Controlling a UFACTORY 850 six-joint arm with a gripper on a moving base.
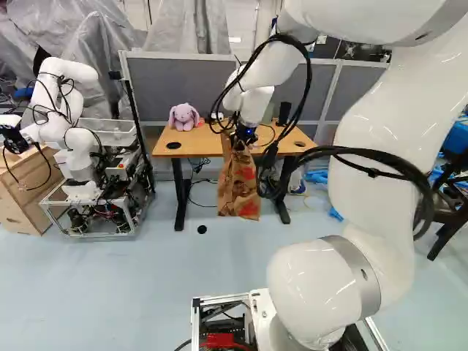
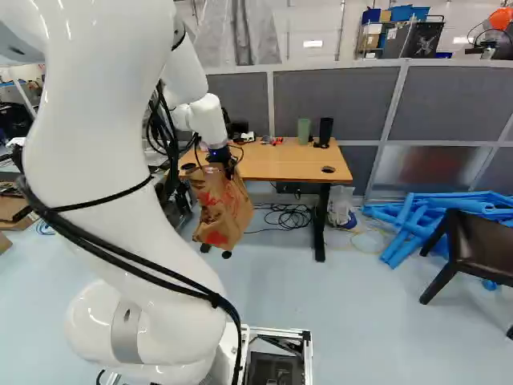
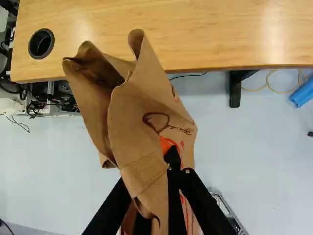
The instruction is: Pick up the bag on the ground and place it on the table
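Observation:
In the right base view my gripper (image 2: 220, 157) points down at the front edge of the wooden table (image 2: 280, 166), with the brown paper bag (image 2: 218, 210) hanging below it, off the floor. The left base view shows the bag (image 1: 238, 183) in front of the table (image 1: 164, 146), its red print facing out. In the wrist view the gripper (image 3: 172, 164) is shut on the bag (image 3: 142, 117), partly hidden by its folds. The bag's crumpled upper part reaches over the edge of the tabletop (image 3: 220, 34).
A purple plush toy (image 1: 183, 116) sits on the tabletop. A green cup (image 2: 304, 131) and a black cup (image 2: 325, 131) stand farther along. Another robot (image 1: 73, 139) is at the left. Blue tubes (image 2: 425, 216) and a dark chair (image 2: 473, 245) are at the right.

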